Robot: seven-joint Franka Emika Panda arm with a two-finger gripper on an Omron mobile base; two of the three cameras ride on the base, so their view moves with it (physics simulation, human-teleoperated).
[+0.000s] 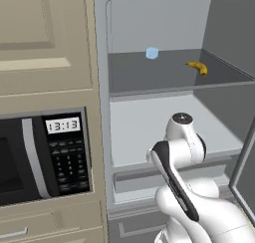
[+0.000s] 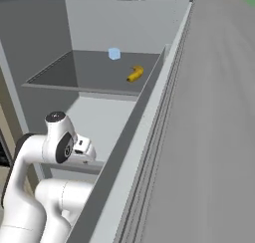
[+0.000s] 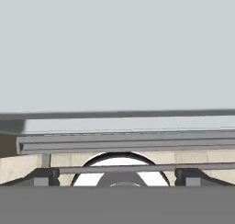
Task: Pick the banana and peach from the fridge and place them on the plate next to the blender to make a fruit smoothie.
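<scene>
The fridge [image 1: 149,127] stands open, with a pale interior and grey shelves. The banana [image 1: 198,66] lies on the right of the upper shelf [image 1: 149,72], and it appears again as the banana [image 2: 135,73] from the other side. The peach, the plate and the blender are out of view. My arm is folded in front of the lower shelf [image 2: 99,117], well below the banana. In the hand view my gripper [image 3: 117,178] is open, with its dark fingertips [image 3: 43,176] wide apart and nothing between them, pointing down past the pale lower shelf and grey drawer front toward the floor.
A pale blue cup-like object [image 1: 152,53] sits at the back of the upper shelf, left of the banana. The open fridge door [image 2: 209,137] runs along my right side. A black microwave [image 1: 45,157] is built into beige cabinets [image 1: 45,38] on the left.
</scene>
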